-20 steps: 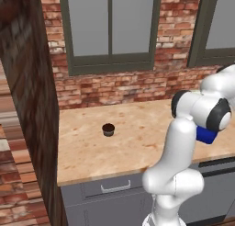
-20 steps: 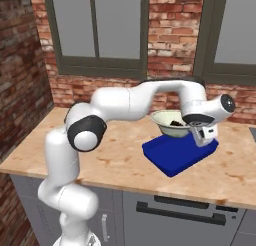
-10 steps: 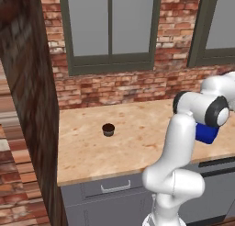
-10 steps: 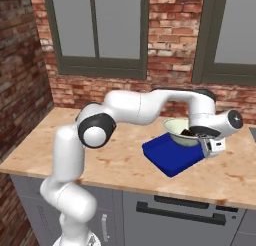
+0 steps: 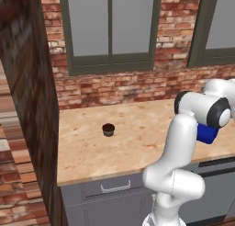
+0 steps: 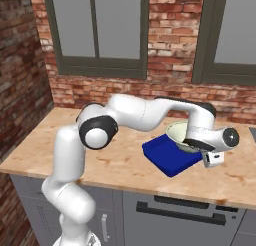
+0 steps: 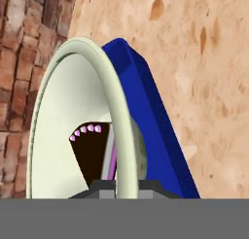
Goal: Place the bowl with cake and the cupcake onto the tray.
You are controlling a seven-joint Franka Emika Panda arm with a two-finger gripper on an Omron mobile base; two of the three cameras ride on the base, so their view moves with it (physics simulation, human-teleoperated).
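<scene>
At the left of the left base view, the small dark brown round cupcake [image 5: 108, 129] sits alone on my speckled tan stone bench [image 5: 137, 138], well apart from everything else. Right of centre in the right base view, my claw [image 6: 192, 146] is clamped on the rim of the wide pale greenish-white bowl with its dark cake piece [image 7: 92, 153], held over the deep blue rectangular tray [image 6: 167, 159]. I judge the bowl rigid and smooth, likely slippery; the rim suits 1 firm pinch. The cupcake looks light and crushable: grip gently around its sides.
</scene>
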